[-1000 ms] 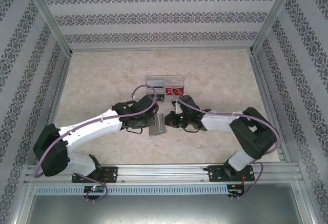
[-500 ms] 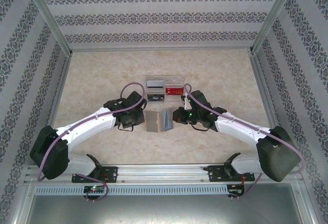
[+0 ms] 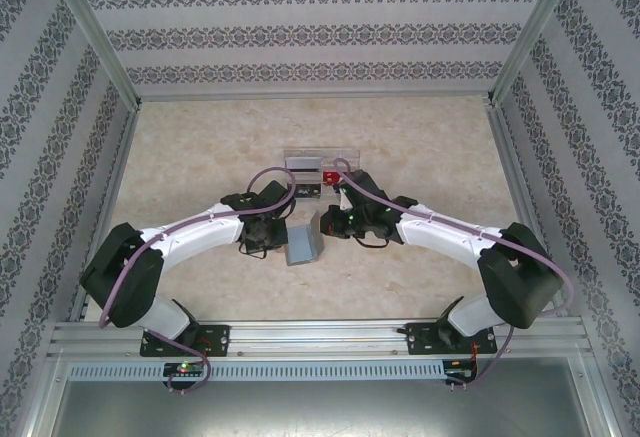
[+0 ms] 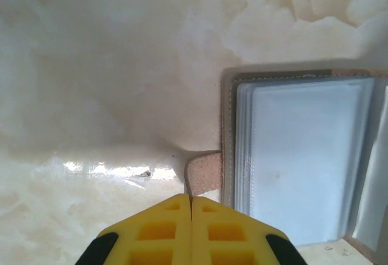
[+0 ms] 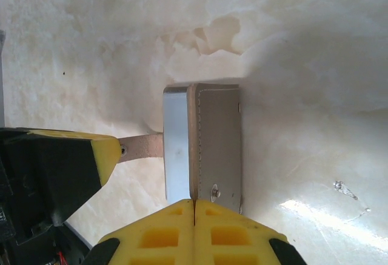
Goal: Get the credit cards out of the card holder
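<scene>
The card holder [image 3: 303,246] lies half open at the middle of the tabletop [image 3: 200,157], pale sleeves [image 4: 303,162] up. I judge it light and floppy, with slick sleeves; stiff credit cards want pinching by an exposed edge. My left pincer [image 4: 191,199] clamps its strap tab [image 4: 203,174]; my right pincer [image 5: 194,203] is closed on the cover [image 5: 218,137].

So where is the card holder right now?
In the top view the card holder sits mid-table between the left gripper and right gripper, just on the near side of the clear box.
</scene>
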You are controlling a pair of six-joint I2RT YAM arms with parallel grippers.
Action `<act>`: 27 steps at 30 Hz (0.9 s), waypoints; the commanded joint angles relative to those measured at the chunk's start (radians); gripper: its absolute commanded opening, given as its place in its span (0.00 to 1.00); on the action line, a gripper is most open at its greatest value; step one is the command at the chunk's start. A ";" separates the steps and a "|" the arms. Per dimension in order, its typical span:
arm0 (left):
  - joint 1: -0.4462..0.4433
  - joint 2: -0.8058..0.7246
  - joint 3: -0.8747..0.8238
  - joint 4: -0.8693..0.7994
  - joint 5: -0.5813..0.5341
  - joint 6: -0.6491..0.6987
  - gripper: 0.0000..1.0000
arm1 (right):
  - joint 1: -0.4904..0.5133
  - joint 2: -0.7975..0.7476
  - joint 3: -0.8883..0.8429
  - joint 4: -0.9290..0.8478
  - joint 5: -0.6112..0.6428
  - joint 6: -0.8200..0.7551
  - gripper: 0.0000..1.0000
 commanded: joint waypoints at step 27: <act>-0.030 -0.240 0.062 -0.082 -0.109 -0.023 0.55 | -0.064 -0.021 -0.228 0.157 0.071 0.045 0.00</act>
